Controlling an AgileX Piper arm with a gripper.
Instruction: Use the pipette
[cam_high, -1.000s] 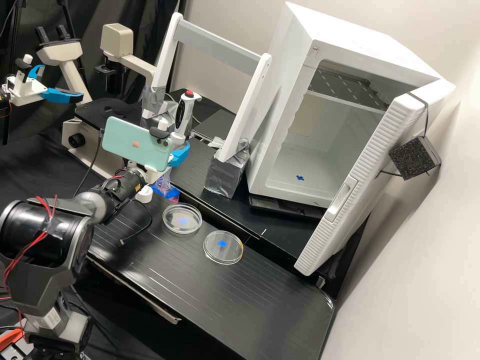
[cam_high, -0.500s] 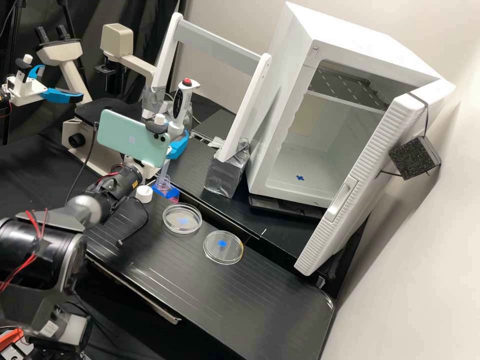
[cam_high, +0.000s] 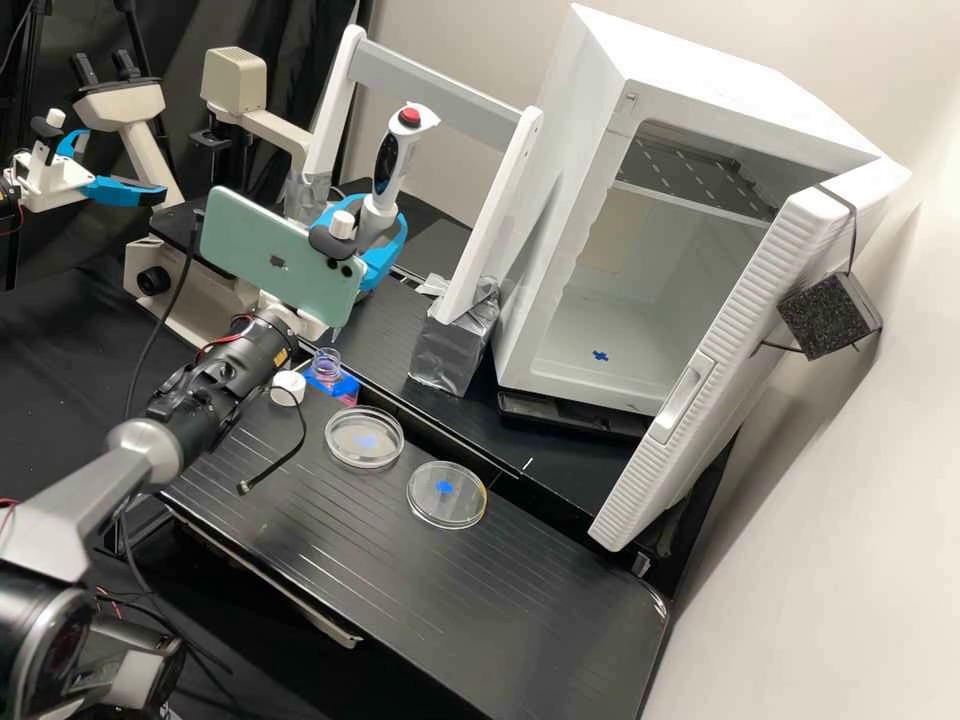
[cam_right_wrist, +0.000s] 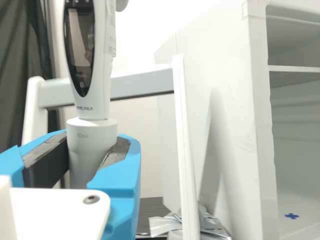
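Observation:
The gripper (cam_high: 384, 226) is shut on the shaft of the white pipette (cam_high: 408, 145), upright with a slight tilt, its red button on top. Below the phone mount its thin tip shows just above the open bottle (cam_high: 326, 366), which holds pink liquid in a blue holder (cam_high: 347, 386). In the wrist view the gripper (cam_right_wrist: 95, 155) has its dark pads on both sides of the grey-white collar of the pipette (cam_right_wrist: 94, 131). Two clear dishes with blue marks, one dish (cam_high: 364, 450) near the bottle and another dish (cam_high: 446, 510), lie on the bench (cam_high: 500, 600).
A white cap (cam_high: 288, 388) stands beside the bottle. Behind are a white rack (cam_high: 440, 90) with taped feet, a microscope (cam_high: 180, 290) and, at the right, an incubator (cam_high: 570, 200) with its door open. A cable hangs from the phone (cam_high: 270, 255) over the bench.
The gripper has risen and shifted right with the pipette, after a small move left. The pipette's lower end, earlier down at the bottle's mouth, has come up out of it.

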